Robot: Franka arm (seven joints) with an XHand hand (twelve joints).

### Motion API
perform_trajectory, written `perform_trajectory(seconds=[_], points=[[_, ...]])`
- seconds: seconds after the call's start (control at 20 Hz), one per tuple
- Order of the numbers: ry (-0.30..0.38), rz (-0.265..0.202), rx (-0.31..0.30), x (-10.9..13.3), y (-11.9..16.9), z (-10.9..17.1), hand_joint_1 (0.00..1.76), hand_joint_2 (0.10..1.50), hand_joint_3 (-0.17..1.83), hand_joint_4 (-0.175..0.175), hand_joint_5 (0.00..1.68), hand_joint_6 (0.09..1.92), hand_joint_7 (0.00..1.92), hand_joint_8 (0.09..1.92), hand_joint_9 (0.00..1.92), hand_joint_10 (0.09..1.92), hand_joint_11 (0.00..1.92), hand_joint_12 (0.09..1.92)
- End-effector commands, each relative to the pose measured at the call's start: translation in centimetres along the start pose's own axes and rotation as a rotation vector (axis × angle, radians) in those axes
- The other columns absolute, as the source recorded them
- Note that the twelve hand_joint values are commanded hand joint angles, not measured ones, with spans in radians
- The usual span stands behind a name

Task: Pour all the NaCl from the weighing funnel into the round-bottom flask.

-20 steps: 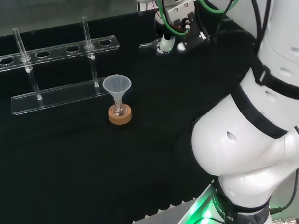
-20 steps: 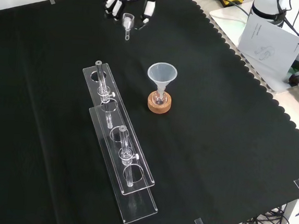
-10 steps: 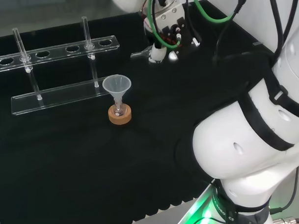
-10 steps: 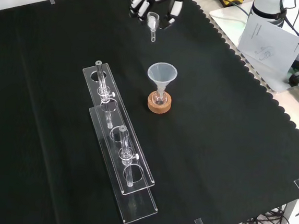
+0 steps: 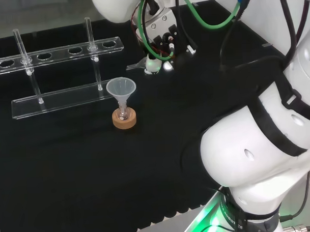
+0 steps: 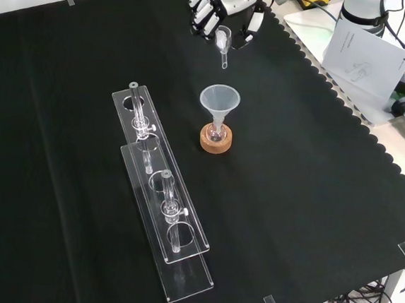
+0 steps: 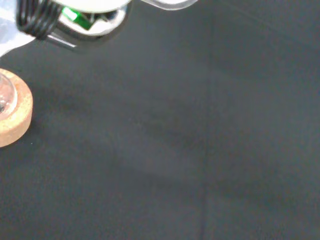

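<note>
We see the hand (image 6: 226, 1) pinching a little clear scoop (image 6: 223, 43). It hangs above the funnel (image 6: 220, 100), which sits in a flask (image 6: 217, 133) on a cork ring (image 6: 216, 141).

Cork ring (image 7: 12, 117) cut by edge

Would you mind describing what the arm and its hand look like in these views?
The arm is glossy white, built of bulbous rounded links with black bands at the joints. Green and black cables loop along its upper part toward the wrist. A green light glows at its base. The hand is white with black segments on its fingers.
</note>
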State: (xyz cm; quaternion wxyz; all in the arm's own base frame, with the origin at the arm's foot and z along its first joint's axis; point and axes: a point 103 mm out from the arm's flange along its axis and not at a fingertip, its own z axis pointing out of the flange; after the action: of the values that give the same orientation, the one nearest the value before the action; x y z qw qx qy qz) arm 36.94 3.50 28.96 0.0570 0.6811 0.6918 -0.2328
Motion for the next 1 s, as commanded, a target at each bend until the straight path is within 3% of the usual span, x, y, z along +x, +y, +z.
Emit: perform_trajectory(seconds=[0.05,1.0], points=[[-0.04,-0.007,0.015,1.1,0.2,-0.1,1.11,0.67,0.67,0.175,1.23,0.76,0.68,0.64,0.95,0.4,0.68,1.15],[-0.174,-0.013,0.048,3.5,0.8,-0.1,1.11,0.67,0.67,0.175,1.23,0.75,0.67,0.64,0.96,0.38,0.7,1.11]])
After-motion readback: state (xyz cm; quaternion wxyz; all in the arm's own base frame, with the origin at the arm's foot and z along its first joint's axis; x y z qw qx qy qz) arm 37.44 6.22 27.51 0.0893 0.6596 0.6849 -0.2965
